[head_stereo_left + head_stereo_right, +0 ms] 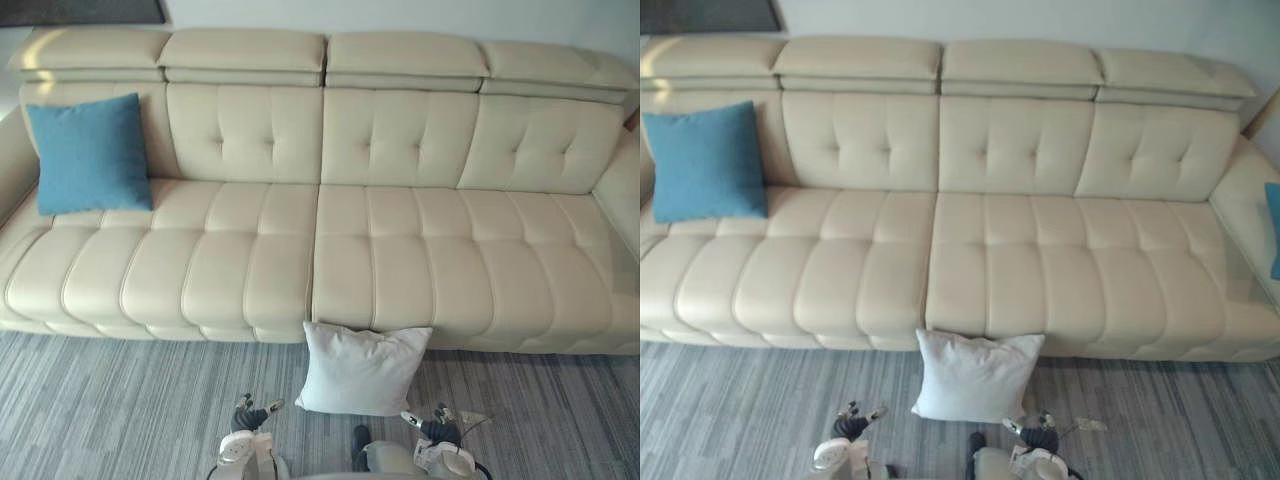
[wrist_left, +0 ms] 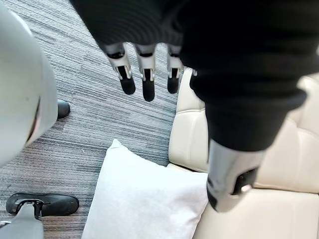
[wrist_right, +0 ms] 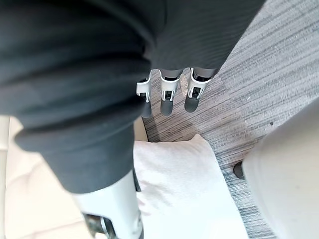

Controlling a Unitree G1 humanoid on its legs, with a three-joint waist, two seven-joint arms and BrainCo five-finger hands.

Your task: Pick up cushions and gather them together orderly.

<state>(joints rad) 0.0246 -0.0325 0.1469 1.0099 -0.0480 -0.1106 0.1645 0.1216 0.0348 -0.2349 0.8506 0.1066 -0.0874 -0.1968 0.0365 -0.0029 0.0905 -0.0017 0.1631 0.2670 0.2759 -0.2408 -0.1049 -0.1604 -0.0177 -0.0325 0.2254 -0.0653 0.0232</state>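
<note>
Grey striped carpet (image 1: pixel 120 400) lies nearest. Over it hang the left hand (image 2: pixel 147 84) and the right hand (image 3: pixel 168 99), each with its fingers straight and loosely spread, holding nothing. Between them the white cushion (image 1: pixel 362 368) stands on the carpet and leans against the front of the cream leather sofa (image 1: pixel 400 270), by its middle seam. The left hand is a little apart from one lower corner, and the right is just beside the other. Farther back, a blue cushion (image 1: pixel 90 152) leans upright against the backrest at the sofa's left end, well apart from the white one. The edge of a second blue cushion (image 1: pixel 1274 230) shows at the sofa's far right.
</note>
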